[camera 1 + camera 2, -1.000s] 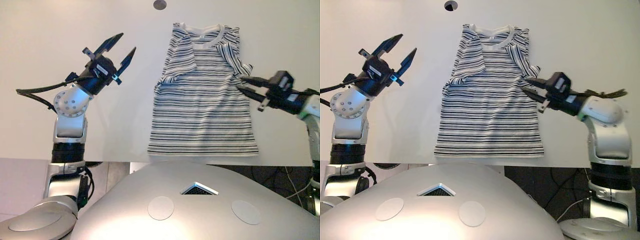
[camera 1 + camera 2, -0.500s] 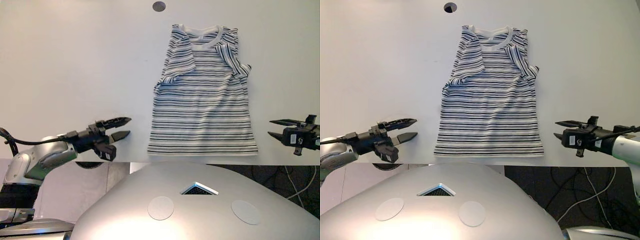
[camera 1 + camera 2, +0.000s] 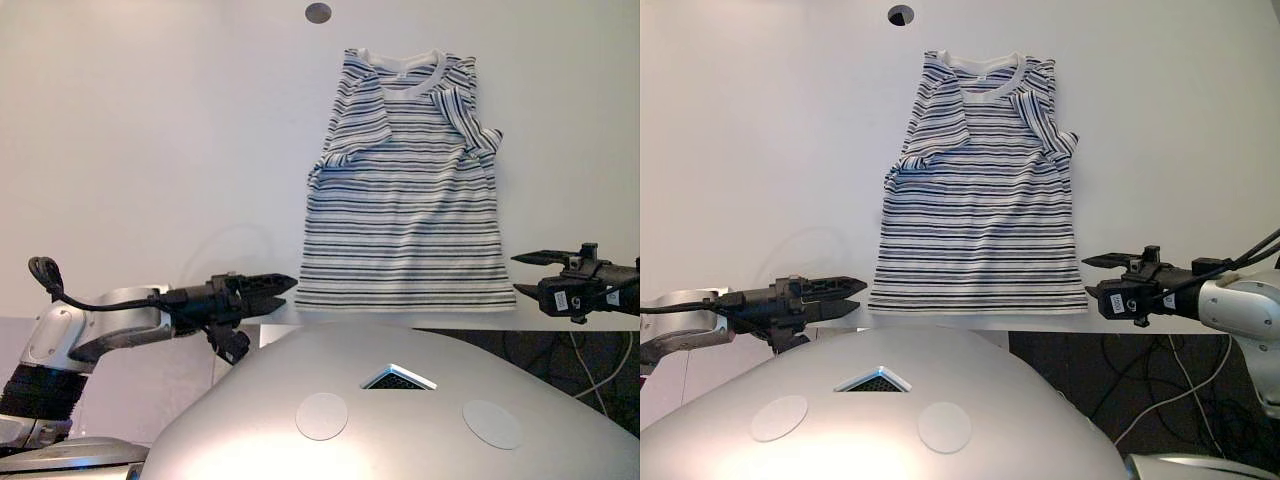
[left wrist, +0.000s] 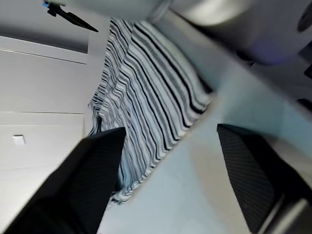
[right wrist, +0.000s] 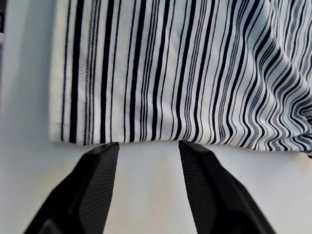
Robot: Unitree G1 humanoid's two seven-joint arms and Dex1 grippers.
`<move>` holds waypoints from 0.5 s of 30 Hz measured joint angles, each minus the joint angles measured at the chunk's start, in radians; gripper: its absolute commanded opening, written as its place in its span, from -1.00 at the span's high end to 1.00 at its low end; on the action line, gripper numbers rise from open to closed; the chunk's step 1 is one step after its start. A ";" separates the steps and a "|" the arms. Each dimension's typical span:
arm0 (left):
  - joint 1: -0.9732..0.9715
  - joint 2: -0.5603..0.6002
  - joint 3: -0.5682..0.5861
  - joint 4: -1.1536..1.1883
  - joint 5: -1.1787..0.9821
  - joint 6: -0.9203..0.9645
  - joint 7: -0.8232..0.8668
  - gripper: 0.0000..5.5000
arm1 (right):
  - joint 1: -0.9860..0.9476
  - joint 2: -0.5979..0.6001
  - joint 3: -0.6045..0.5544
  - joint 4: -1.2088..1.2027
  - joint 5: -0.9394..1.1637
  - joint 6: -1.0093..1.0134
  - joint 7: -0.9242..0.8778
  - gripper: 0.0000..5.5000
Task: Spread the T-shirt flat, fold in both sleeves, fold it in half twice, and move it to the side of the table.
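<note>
Left fingers (image 4: 92,180) spread wide, gripping nothing, just off the T-shirt's (image 3: 400,200) left hem corner. Right fingers (image 5: 97,185) parted too, empty, near the opposite hem corner. The T-shirt lies flat on the white surface (image 3: 150,150), both sleeves folded in, collar farthest away.

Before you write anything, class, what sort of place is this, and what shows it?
Probably a robotics lab or test bench rather than a home: a plain white table holds one striped T-shirt, the left gripper and right gripper hover open near its hem, and loose cables trail below.
</note>
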 measured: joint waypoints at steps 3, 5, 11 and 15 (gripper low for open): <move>-0.001 0.016 -0.030 -0.017 -0.038 0.029 -0.037 -0.27 | -0.013 0.000 0.015 -0.004 0.017 0.006 -0.001 0.16; -0.021 0.016 -0.054 -0.022 -0.055 0.041 -0.057 -0.27 | -0.035 0.000 0.037 -0.005 0.017 0.009 -0.003 0.16; -0.099 -0.015 -0.129 -0.018 -0.073 0.084 -0.088 -0.27 | -0.050 0.000 0.074 -0.018 0.019 0.010 -0.007 0.16; -0.124 -0.031 -0.163 0.008 -0.103 0.110 -0.090 -0.27 | -0.058 0.000 0.093 -0.036 0.020 0.010 -0.007 0.16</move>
